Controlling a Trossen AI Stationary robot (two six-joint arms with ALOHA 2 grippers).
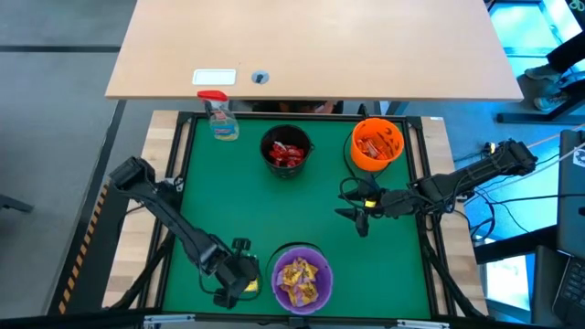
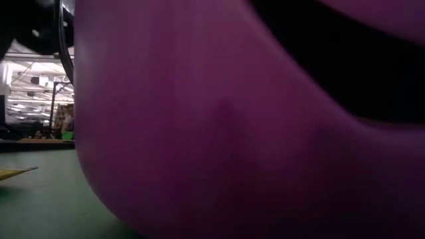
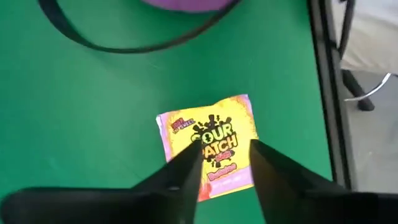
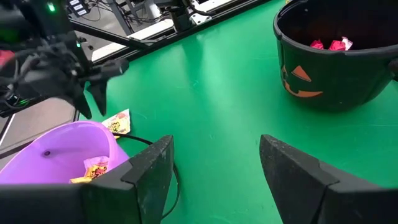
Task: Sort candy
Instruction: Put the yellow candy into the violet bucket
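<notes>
A yellow candy packet [image 3: 208,140] with red print lies flat on the green mat beside the purple bowl [image 1: 277,267]; the right wrist view shows the packet [image 4: 118,122] too. My left gripper [image 3: 227,149] hangs above it, open, both fingertips over the packet and clear of it; in the high view this gripper [image 1: 239,279] covers the packet. The purple bowl holds several yellow packets [image 1: 302,279]. My right gripper [image 4: 217,174] waits open and empty over the mat's right half [image 1: 358,216].
A black bucket [image 1: 286,151] holds red candy and an orange bucket [image 1: 377,144] holds orange candy, both at the mat's far side. A spray bottle [image 1: 219,116] stands at the far left corner. The purple bowl's black handle [image 3: 124,48] lies on the mat near the packet.
</notes>
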